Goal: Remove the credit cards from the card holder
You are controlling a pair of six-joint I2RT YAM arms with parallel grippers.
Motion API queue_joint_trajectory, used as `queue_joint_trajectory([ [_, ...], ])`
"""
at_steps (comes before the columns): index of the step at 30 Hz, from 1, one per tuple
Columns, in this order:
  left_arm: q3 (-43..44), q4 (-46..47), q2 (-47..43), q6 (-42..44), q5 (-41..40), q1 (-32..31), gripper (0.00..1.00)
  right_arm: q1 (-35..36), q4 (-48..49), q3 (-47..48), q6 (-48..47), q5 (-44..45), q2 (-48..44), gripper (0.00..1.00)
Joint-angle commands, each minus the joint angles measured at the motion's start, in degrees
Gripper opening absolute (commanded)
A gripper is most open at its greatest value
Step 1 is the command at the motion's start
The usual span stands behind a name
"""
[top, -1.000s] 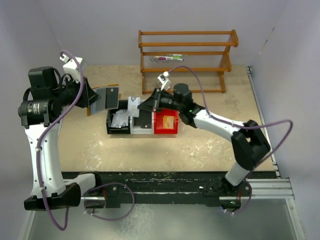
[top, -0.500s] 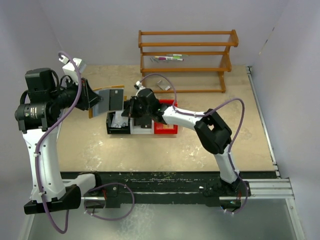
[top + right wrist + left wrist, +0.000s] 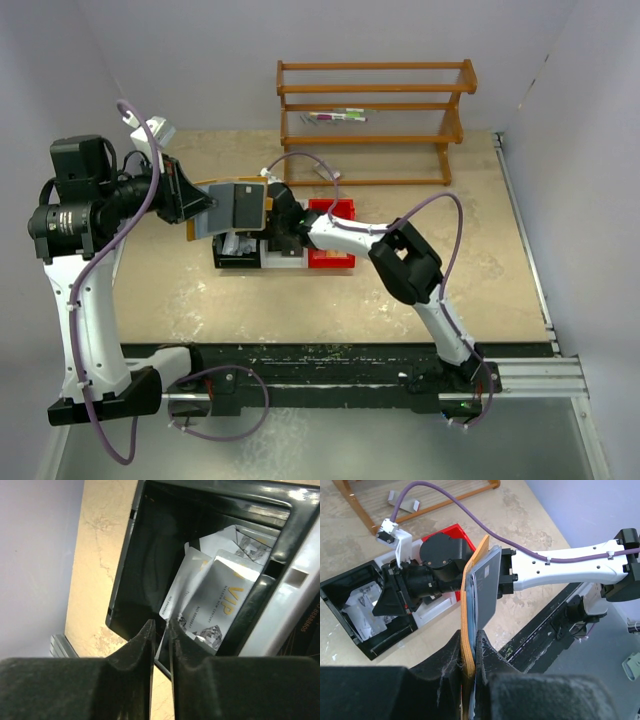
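My left gripper (image 3: 470, 647) is shut on the lower edge of the card holder (image 3: 470, 587), a tan-orange wallet held tilted, face up. A grey credit card (image 3: 487, 582) sits in its pale blue inside. In the top view the card holder (image 3: 235, 207) hangs above the bins with the dark card face (image 3: 243, 203) showing. My right gripper (image 3: 160, 625) points down into the black bin (image 3: 145, 555). Its jaws stand a narrow slit apart, and a thin pale card edge shows in the slit. Loose credit cards (image 3: 220, 605) lie in that bin, one marked VIP.
A black bin (image 3: 222, 262), a white bin (image 3: 285, 262) and a red bin (image 3: 333, 258) stand side by side mid-table. A wooden rack (image 3: 375, 110) stands at the back. My right arm (image 3: 345, 232) stretches leftward across the bins.
My right arm swung left from above the white bin to the black bin, carrying a pale card, and its jaws parted slightly. My left gripper moved the card holder right, over the bins.
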Motion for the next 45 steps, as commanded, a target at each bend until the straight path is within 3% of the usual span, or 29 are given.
queue_joint_trajectory([
  [1,2.77,0.03,-0.33,0.1,3.97,0.23,0.0,0.52,-0.82,1.03,-2.41,3.13,-3.34,0.29],
  [4,3.62,-1.35,0.08,1.5,3.59,0.23,0.0,0.52,0.24,-1.05,-3.34,3.52,-6.18,0.38],
  [10,4.3,-1.49,0.55,1.94,2.92,0.23,0.0,0.51,3.19,-4.59,-3.87,-0.26,-15.97,0.49],
  [14,5.12,1.76,0.47,-1.22,3.5,0.23,0.0,0.44,8.96,-13.76,-4.37,-6.59,-27.05,0.72],
  [17,4.77,6.81,-0.08,-6.4,4.61,0.23,0.0,0.33,17.24,-24.12,-5.79,-11.28,-35.54,0.82],
  [21,2.29,13.91,0.1,-15.26,7.53,0.23,0.0,0.34,31.64,-39.18,-4.53,-16.84,-44.61,0.87],
  [25,1.22,17.62,1.29,-20.74,10.36,0.23,0.0,0.55,54.14,-53.11,1.26,-14.44,-48.97,0.91],
  [27,1.23,18.68,1.82,-22.44,11.72,0.22,0.0,0.68,58.89,-55.7,3.66,-12.5,-49.4,0.96],
  [35,0.12,19.24,1.35,-23.68,13.78,0.23,0.0,1.77,66.16,-51.43,3.85,-2.87,-49.74,0.93],
  [39,-1.53,19.43,0.83,-23.88,14.54,0.23,0.0,2.64,64.82,-48.41,3.09,0.22,-49.33,0.88],
  [43,-2.74,19.58,0.59,-23.97,15.67,0.22,0.0,2.67,64.82,-46.76,3.83,2.25,-48.26,0.8],
  [45,-3.37,19.96,0.33,-24.04,16.29,0.23,0.0,2.71,64.2,-45.39,4.38,1.84,-47.28,0.7],
])
